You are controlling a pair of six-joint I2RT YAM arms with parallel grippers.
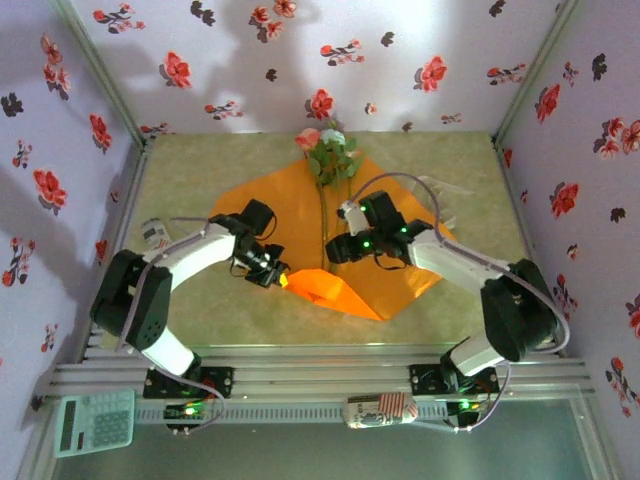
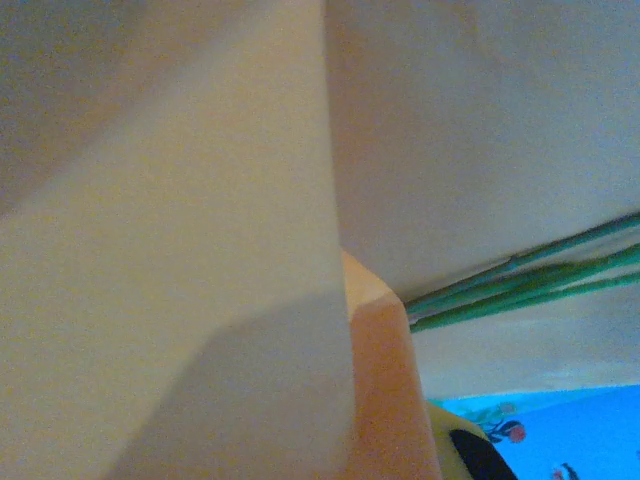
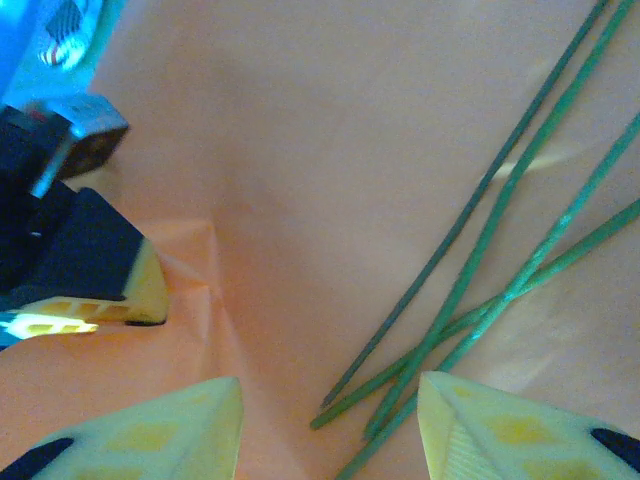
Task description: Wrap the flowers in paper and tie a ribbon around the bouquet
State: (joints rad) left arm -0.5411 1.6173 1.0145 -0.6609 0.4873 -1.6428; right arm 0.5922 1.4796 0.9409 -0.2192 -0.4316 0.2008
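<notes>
left gripper (image 1: 277, 276) seemingly clamped on thin folded orange paper (image 1: 300, 210) | right gripper (image 3: 330, 405) apart above slim green stems of flowers (image 1: 330, 155)

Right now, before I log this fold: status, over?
Left gripper shut on near corner of paper, flap lifted. Right gripper open, straddling stems of flowers. Nothing seen blocking the fold.

We see a pale, mottled greenish bench (image 1: 200, 170) boxed in on three sides by white walls (image 1: 400, 50) papered with red and dark flower prints. Silver metal rails (image 1: 320, 362) run along its near edge. A pale green calculator (image 1: 95, 422) lies at the near left corner, in front of the rails. A small flag-patterned object (image 1: 380, 410) lies on the rails toward the right.
</notes>
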